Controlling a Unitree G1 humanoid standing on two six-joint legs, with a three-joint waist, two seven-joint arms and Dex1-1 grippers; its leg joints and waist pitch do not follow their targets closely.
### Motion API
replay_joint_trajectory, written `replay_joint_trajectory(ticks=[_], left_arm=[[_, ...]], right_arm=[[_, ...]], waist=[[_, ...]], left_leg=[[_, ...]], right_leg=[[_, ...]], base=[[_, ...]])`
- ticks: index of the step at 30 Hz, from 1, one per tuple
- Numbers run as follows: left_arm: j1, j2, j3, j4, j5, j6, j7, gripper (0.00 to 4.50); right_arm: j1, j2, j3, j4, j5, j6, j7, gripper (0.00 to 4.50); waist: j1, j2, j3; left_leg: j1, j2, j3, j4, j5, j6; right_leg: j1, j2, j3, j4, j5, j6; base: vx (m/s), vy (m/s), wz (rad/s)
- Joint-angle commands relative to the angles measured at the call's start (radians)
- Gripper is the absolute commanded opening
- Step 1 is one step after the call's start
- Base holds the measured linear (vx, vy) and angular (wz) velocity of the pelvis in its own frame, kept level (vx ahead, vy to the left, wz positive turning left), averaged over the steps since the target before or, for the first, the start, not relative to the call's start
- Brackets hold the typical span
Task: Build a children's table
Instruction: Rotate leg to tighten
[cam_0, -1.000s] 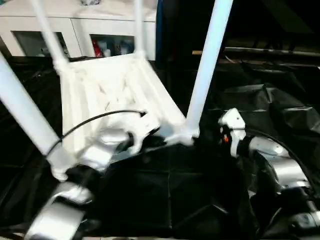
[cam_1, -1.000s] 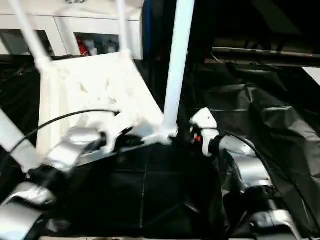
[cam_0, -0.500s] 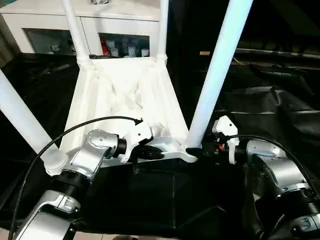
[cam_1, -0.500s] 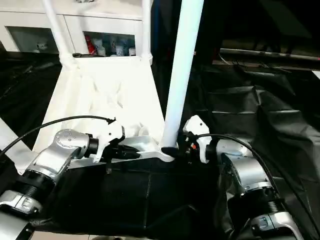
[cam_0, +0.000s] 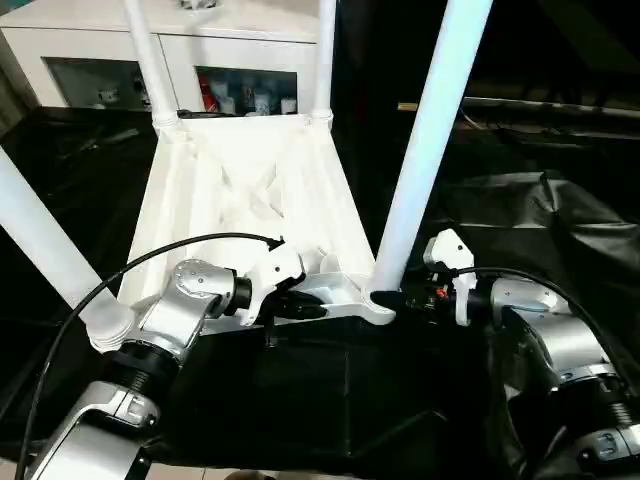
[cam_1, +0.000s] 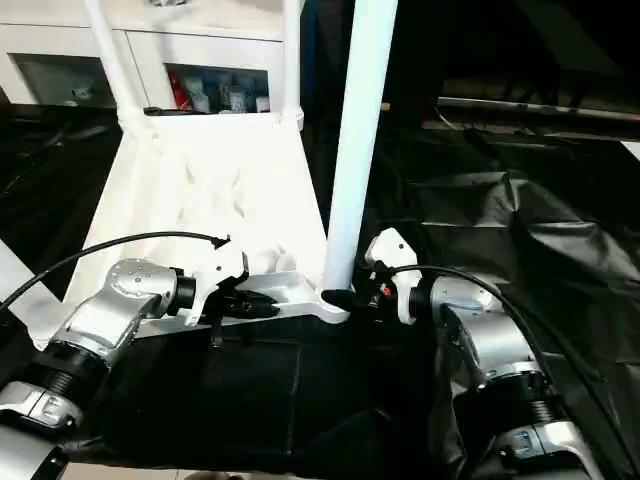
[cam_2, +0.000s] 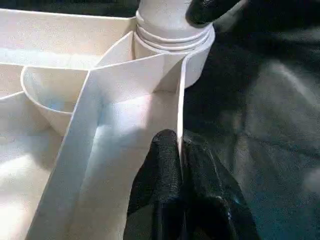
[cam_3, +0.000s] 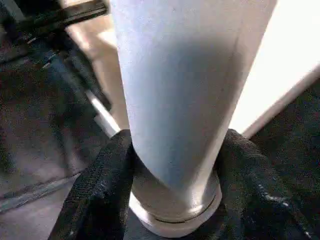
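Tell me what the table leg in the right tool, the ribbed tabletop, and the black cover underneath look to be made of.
Table leg: looks like smooth white plastic with a soft sheen; ringed collar at its base.
Tabletop: likely the same molded plastic; thin, slightly translucent ribs and walls.
Black cover: probably thin plastic sheeting, creased and glossy in the folds.
Right tool: dull black fingers, perhaps rubbery.

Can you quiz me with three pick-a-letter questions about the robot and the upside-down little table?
1. Where does the left gripper pinch the small white plastic table?
A. a leg
B. the near edge wall
C. a far corner

2. How many long white tube legs stand up?
A. two
B. three
C. four

3. What is the right gripper doing?
A. hanging free
B. gripping the near right leg
C. resting on the black cover

Answers: B, its black fingers squeeze the thin wall; C, one rises from each corner; B, its fingers press both sides of the leg's base.
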Motion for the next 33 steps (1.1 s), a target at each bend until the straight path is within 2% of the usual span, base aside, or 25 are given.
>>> replay_joint_trajectory(ticks=[1, 2, 3, 5, 6, 7, 8, 12, 13, 16, 17, 20, 21, 25, 26, 28, 29, 31, 32, 33], left_arm=[[-0.035, -0.059, 0.018, 0.058, 0.028, 0.034, 0.158, 0.00], [-0.054, -0.096, 0.036, 0.080, 0.029, 0.065, 0.232, 0.00], [-0.058, -0.106, 0.041, 0.084, 0.028, 0.076, 0.249, 0.00], [-0.077, -0.150, 0.065, 0.103, 0.023, 0.110, 0.333, 0.00], [-0.094, -0.189, 0.078, 0.118, 0.020, 0.130, 0.394, 0.00], [-0.094, -0.189, 0.078, 0.118, 0.020, 0.130, 0.394, 0.00], [-0.098, -0.214, 0.068, 0.120, 0.031, 0.126, 0.422, 0.00], [-0.086, -0.226, 0.029, 0.101, 0.042, 0.107, 0.369, 0.00], [-0.086, -0.226, 0.029, 0.101, 0.042, 0.107, 0.369, 0.00], [-0.084, -0.218, 0.024, 0.100, 0.043, 0.101, 0.356, 0.00], [-0.082, -0.216, 0.024, 0.098, 0.041, 0.102, 0.356, 0.00], [-0.077, -0.207, 0.019, 0.095, 0.043, 0.092, 0.345, 0.00], [-0.075, -0.203, 0.016, 0.094, 0.047, 0.085, 0.342, 0.00], [-0.063, -0.186, 0.002, 0.084, 0.063, 0.067, 0.332, 0.00], [-0.057, -0.174, -0.011, 0.077, 0.074, 0.051, 0.322, 0.00], [-0.055, -0.170, -0.015, 0.075, 0.077, 0.044, 0.318, 0.00], [-0.050, -0.166, -0.015, 0.068, 0.077, 0.036, 0.316, 0.00], [-0.045, -0.162, -0.014, 0.059, 0.076, 0.018, 0.317, 0.00], [-0.040, -0.161, -0.006, 0.046, 0.070, 0.005, 0.323, 0.00], [-0.035, -0.164, 0.008, 0.026, 0.048, 0.020, 0.309, 0.00]], right_arm=[[0.001, 0.058, -0.014, 0.070, -0.008, 0.036, -0.127, 2.07], [-0.002, 0.090, -0.031, 0.093, -0.015, 0.056, -0.206, 2.06], [-0.003, 0.099, -0.035, 0.097, -0.018, 0.061, -0.228, 2.05], [-0.009, 0.140, -0.059, 0.113, -0.025, 0.091, -0.335, 2.05], [-0.017, 0.184, -0.091, 0.124, -0.028, 0.125, -0.448, 2.04], [-0.017, 0.184, -0.091, 0.124, -0.028, 0.125, -0.448, 2.04], [-0.017, 0.219, -0.105, 0.124, -0.044, 0.139, -0.537, 2.04], [-0.013, 0.236, -0.081, 0.101, -0.082, 0.131, -0.553, 2.04], [-0.013, 0.236, -0.081, 0.101, -0.082, 0.131, -0.553, 2.04], [-0.007, 0.234, -0.082, 0.090, -0.080, 0.110, -0.548, 2.04], [-0.006, 0.233, -0.083, 0.086, -0.081, 0.107, -0.555, 2.60], [-0.002, 0.239, -0.106, 0.059, -0.067, 0.107, -0.570, 2.75], [-0.003, 0.236, -0.106, 0.055, -0.069, 0.107, -0.568, 2.82], [0.005, 0.214, -0.109, 0.018, -0.058, 0.111, -0.527, 3.16], [0.024, 0.187, -0.108, -0.034, -0.037, 0.122, -0.467, 3.16], [0.033, 0.175, -0.105, -0.054, -0.032, 0.124, -0.446, 3.16], [0.065, 0.125, -0.097, -0.114, -0.014, 0.125, -0.374, 3.16], [0.101, 0.065, -0.091, -0.174, 0.010, 0.126, -0.286, 3.16], [0.130, 0.018, -0.091, -0.223, 0.032, 0.130, -0.219, 3.16], [0.145, -0.014, -0.095, -0.250, 0.051, 0.140, -0.176, 3.16]], waist=[[-0.003, -0.008, -0.051], [-0.006, -0.009, -0.049], [-0.007, -0.010, -0.048], [-0.007, -0.009, -0.046], [-0.006, -0.009, -0.046], [-0.009, -0.011, -0.047], [-0.008, -0.009, -0.051], [-0.007, -0.010, -0.053], [-0.006, -0.009, -0.052], [-0.007, -0.010, -0.049], [-0.007, -0.010, -0.049], [-0.006, -0.011, -0.049], [-0.006, -0.015, -0.049], [-0.006, -0.013, -0.050], [-0.004, -0.014, -0.048], [0.000, -0.014, -0.049], [-0.001, -0.012, -0.049], [0.003, -0.015, -0.050], [0.004, -0.012, -0.048], [0.005, -0.012, -0.050]], left_leg=[[0.025, 0.080, -0.041, -0.075, -0.198, 0.020], [0.025, 0.079, -0.042, -0.077, -0.213, 0.006], [0.026, 0.079, -0.043, -0.078, -0.220, 0.000], [0.027, 0.078, -0.044, -0.080, -0.240, -0.006], [0.031, 0.078, -0.045, -0.080, -0.246, -0.008], [0.030, 0.077, -0.046, -0.081, -0.247, -0.015], [0.027, 0.078, -0.047, -0.082, -0.227, -0.015], [0.021, 0.076, -0.046, -0.081, -0.201, -0.001], [0.024, 0.077, -0.044, -0.081, -0.199, 0.005], [0.024, 0.077, -0.044, -0.082, -0.211, 0.008], [0.024, 0.077, -0.044, -0.082, -0.215, 0.008], [0.023, 0.077, -0.044, -0.083, -0.216, 0.007], [0.023, 0.078, -0.044, -0.084, -0.213, 0.008], [0.022, 0.078, -0.044, -0.084, -0.200, 0.011], [0.021, 0.078, -0.043, -0.084, -0.203, 0.021], [0.021, 0.079, -0.042, -0.083, -0.192, 0.028], [0.018, 0.079, -0.043, -0.084, -0.187, 0.028], [0.019, 0.080, -0.042, -0.081, -0.183, 0.034], [0.013, 0.079, -0.043, -0.080, -0.183, 0.050], [0.013, 0.081, -0.044, -0.080, -0.183, 0.053]], right_leg=[[0.030, -0.110, 0.060, -0.084, -0.232, -0.229], [0.030, -0.110, 0.060, -0.089, -0.276, -0.216], [0.030, -0.111, 0.060, -0.090, -0.293, -0.212], [0.027, -0.112, 0.062, -0.099, -0.347, -0.183], [0.024, -0.111, 0.062, -0.100, -0.354, -0.180], [0.024, -0.110, 0.062, -0.099, -0.357, -0.178], [0.029, -0.112, 0.062, -0.098, -0.334, -0.174], [0.032, -0.111, 0.063, -0.092, -0.262, -0.170], [0.029, -0.110, 0.064, -0.093, -0.247, -0.173], [0.029, -0.111, 0.064, -0.094, -0.262, -0.175], [0.030, -0.112, 0.064, -0.096, -0.271, -0.173], [0.028, -0.112, 0.065, -0.098, -0.294, -0.162], [0.029, -0.111, 0.065, -0.098, -0.292, -0.160], [0.029, -0.112, 0.065, -0.095, -0.273, -0.163], [0.030, -0.110, 0.065, -0.097, -0.276, -0.155], [0.030, -0.111, 0.066, -0.096, -0.264, -0.153], [0.032, -0.109, 0.065, -0.095, -0.254, -0.153], [0.034, -0.109, 0.065, -0.095, -0.236, -0.150], [0.039, -0.108, 0.064, -0.093, -0.214, -0.153], [0.039, -0.110, 0.064, -0.092, -0.212, -0.154]], base=[[0.000, 0.000, 0.00], [0.000, 0.000, 0.00], [0.000, 0.000, 0.00], [0.000, 0.000, 0.00], [0.000, 0.000, 0.00], [0.000, 0.000, 0.00], [0.000, 0.000, 0.00], [0.000, 0.000, 0.00], [0.000, 0.000, 0.00], [0.000, 0.000, 0.00], [0.000, 0.000, 0.00], [0.000, 0.000, 0.00], [0.000, 0.000, 0.00], [0.000, 0.000, 0.00], [0.000, 0.000, 0.00], [0.000, 0.000, 0.00], [0.000, 0.000, 0.00], [0.000, 0.000, 0.00], [0.000, 0.000, 0.00], [0.000, 0.000, 0.00]])
